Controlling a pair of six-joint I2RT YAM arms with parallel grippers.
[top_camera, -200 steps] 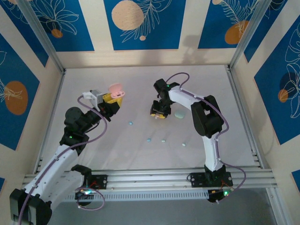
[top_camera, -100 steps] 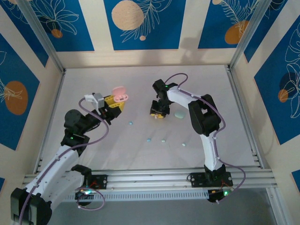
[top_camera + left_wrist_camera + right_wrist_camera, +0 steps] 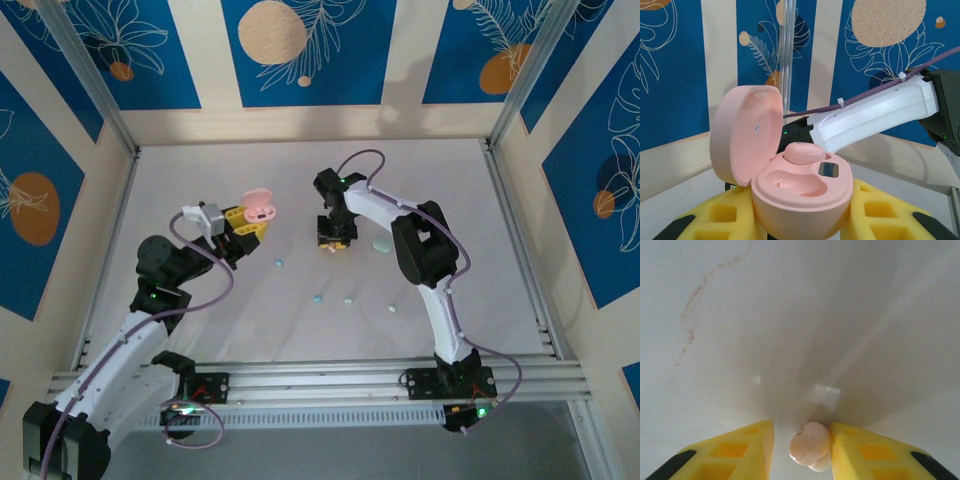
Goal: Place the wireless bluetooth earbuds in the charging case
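pink earbud (image 3: 810, 442) lies on the desk (image 3: 790, 315) inside the part-open right gripper (image 3: 801, 435), touching one jaw; an uneven close could flick it away. left gripper (image 3: 250, 218) clamps the open pink case (image 3: 800, 195) at left.

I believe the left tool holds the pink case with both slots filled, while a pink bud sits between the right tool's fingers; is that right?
Not quite: the left wrist view shows one bud seated in the pink case, the other slot empty. The right tool does straddle a pink bud.
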